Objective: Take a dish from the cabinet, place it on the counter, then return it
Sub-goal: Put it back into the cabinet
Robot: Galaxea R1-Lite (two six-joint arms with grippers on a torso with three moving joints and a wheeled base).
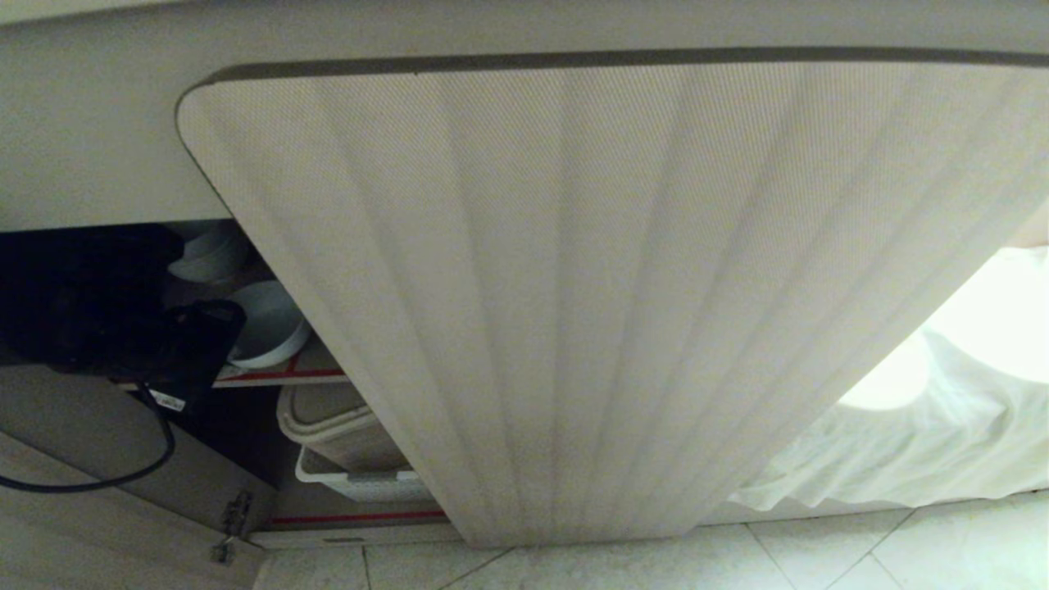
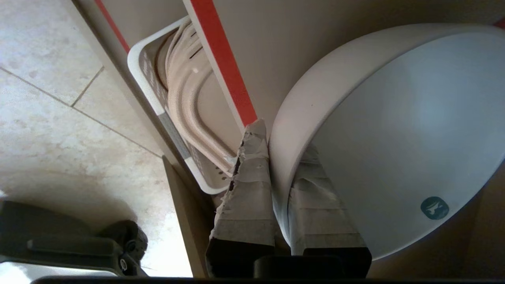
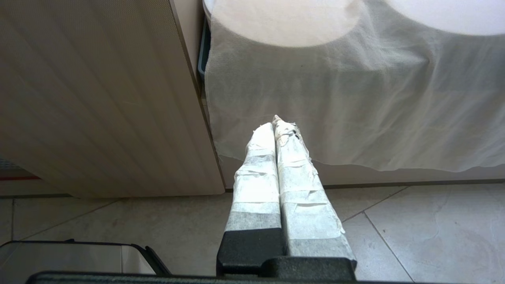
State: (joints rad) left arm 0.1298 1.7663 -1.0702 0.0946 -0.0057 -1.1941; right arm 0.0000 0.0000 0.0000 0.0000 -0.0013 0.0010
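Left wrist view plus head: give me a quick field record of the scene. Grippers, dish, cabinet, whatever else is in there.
left gripper: shut on the dish, one finger inside the rim, one outside
dish: white bowl, tilted on its side in the grip, at the cabinet shelf
cabinet: ribbed door swung open, shelves edged in red tape
upper shelf: stacked bowls behind the left arm
lower shelf: white basket holding a beige item
right gripper: shut, empty, parked above the floor tiles near a white cloth
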